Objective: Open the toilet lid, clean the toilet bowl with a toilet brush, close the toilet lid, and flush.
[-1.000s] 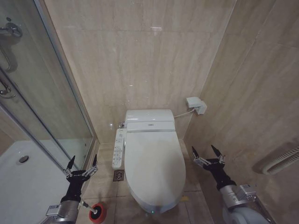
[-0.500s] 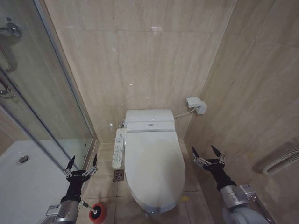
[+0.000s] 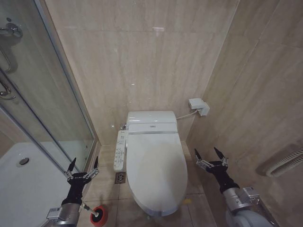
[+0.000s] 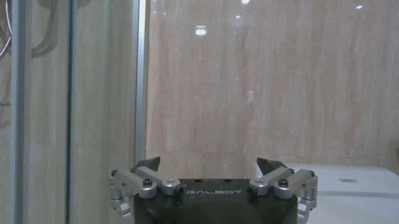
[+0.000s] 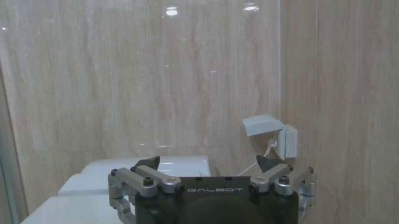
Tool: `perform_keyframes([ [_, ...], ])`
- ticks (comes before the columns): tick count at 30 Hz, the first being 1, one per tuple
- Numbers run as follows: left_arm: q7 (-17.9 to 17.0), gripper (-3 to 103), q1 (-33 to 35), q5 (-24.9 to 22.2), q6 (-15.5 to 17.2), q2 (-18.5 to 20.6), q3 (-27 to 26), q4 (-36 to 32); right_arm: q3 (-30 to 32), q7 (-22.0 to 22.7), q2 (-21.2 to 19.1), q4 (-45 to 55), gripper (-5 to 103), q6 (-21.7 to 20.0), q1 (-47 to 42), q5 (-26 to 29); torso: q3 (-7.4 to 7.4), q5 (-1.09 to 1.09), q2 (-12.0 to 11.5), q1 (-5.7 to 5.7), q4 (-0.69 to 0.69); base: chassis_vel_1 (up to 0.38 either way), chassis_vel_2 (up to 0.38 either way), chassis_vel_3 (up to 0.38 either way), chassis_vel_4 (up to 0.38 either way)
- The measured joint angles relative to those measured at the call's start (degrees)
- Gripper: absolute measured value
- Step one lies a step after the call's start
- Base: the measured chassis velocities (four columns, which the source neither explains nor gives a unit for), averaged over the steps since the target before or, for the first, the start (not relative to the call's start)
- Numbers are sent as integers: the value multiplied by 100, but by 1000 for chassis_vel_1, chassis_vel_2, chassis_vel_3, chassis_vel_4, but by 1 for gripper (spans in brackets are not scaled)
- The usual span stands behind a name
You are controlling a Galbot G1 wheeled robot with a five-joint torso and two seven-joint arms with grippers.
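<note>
The shut toilet lid (image 3: 156, 172) hides the bowl; the toilet brush (image 3: 98, 215) is cropped.

Your left gripper (image 4: 213, 164) is sitting low in the left wrist view, fingers (image 4: 146, 166) spreading wide and gripping nothing, facing a beige tiled wall (image 4: 249, 84), glass shower door (image 4: 68, 107) standing alongside, white toilet tank (image 4: 349, 179) peeking in behind one finger.

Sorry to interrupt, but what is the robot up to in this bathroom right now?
Nothing is being handled yet. The toilet lid is down. The left gripper hangs open beside the toilet, above the toilet brush standing on the floor. The right gripper hangs open on the toilet's other side, holding nothing.
</note>
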Motion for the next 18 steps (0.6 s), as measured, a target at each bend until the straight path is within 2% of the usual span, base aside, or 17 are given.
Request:
perform_keyframes([
  [18, 0, 100, 0, 0, 0, 0, 0, 0, 0, 0, 0, 1, 100, 1, 0, 6, 0, 0, 0, 0, 0, 0, 0, 0, 0],
])
